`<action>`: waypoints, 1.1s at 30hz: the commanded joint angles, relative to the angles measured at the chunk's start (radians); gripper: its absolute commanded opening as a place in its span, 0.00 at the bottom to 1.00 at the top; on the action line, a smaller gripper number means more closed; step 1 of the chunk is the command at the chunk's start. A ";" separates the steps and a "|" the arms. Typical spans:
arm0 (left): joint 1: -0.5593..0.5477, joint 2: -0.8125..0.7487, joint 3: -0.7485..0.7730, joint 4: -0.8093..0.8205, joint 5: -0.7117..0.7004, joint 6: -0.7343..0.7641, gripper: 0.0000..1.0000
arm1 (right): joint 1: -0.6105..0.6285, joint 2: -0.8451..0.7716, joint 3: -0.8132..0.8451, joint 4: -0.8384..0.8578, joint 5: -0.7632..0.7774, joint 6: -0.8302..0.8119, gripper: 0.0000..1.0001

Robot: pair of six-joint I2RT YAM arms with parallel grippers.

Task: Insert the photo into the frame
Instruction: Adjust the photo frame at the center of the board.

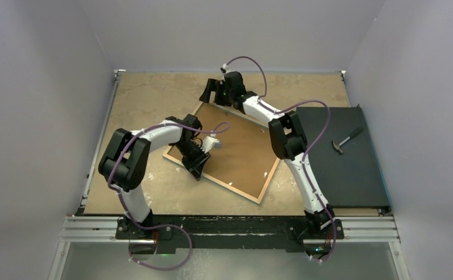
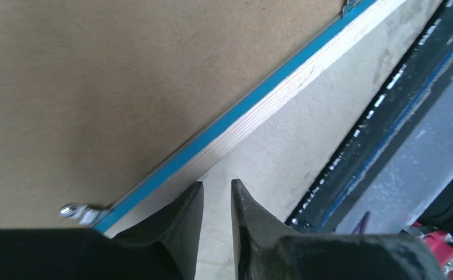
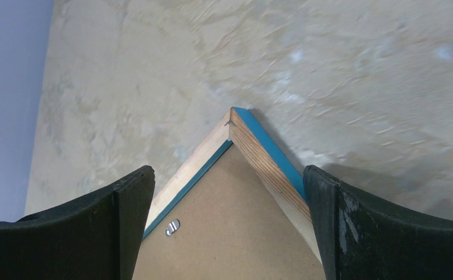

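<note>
The frame (image 1: 269, 179) lies face down on the table, turned diamond-wise, its wood-coloured back rim (image 2: 271, 96) up and a blue strip along the inside. A plain brown backing board (image 1: 241, 151) fills it. The photo is hidden. My left gripper (image 1: 196, 169) sits at the frame's near-left side, just outside the rim. Its fingers (image 2: 217, 189) stand a narrow gap apart over bare table, holding nothing. My right gripper (image 1: 212, 92) hovers at the far corner (image 3: 236, 122), wide open, and its fingers (image 3: 229, 172) straddle the corner without touching it.
A black mat (image 1: 341, 169) covers the table's right side, with a hammer (image 1: 347, 140) on it. Small metal tabs (image 3: 172, 227) sit on the backing board (image 3: 230, 245) by the rim. A metal rail (image 1: 230, 227) runs along the near edge. Grey walls close in on three sides.
</note>
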 commanded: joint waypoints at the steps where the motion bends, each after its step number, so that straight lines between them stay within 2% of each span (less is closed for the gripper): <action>1: 0.075 -0.089 0.117 -0.023 0.034 0.076 0.27 | 0.081 -0.096 -0.022 -0.072 -0.212 -0.005 0.99; 5: 0.254 -0.140 0.239 -0.112 0.083 0.085 0.41 | 0.082 -0.160 -0.041 -0.127 -0.108 -0.029 0.99; 7: 0.324 -0.140 0.293 -0.109 0.071 0.067 0.55 | 0.075 -0.236 -0.108 -0.132 0.006 -0.036 0.99; 11: 0.428 -0.107 0.320 0.033 0.018 -0.042 0.57 | 0.041 -0.418 -0.288 -0.099 0.151 -0.012 0.99; 14: 0.475 -0.043 0.325 0.105 0.020 -0.113 0.53 | 0.008 -0.550 -0.418 -0.116 0.202 -0.006 0.99; 17: 0.496 0.010 0.317 0.101 0.075 -0.124 0.44 | -0.019 -0.696 -0.583 -0.163 0.250 -0.004 0.99; 25: 0.497 0.000 0.175 0.147 0.100 -0.097 0.27 | -0.114 -1.134 -1.083 -0.265 0.341 0.063 0.99; 29: 0.499 -0.012 0.124 0.164 0.078 -0.086 0.22 | -0.138 -1.248 -1.223 -0.317 0.335 0.085 0.99; 33: 0.502 -0.022 0.091 0.179 0.071 -0.078 0.18 | -0.142 -1.280 -1.304 -0.339 0.333 0.094 0.99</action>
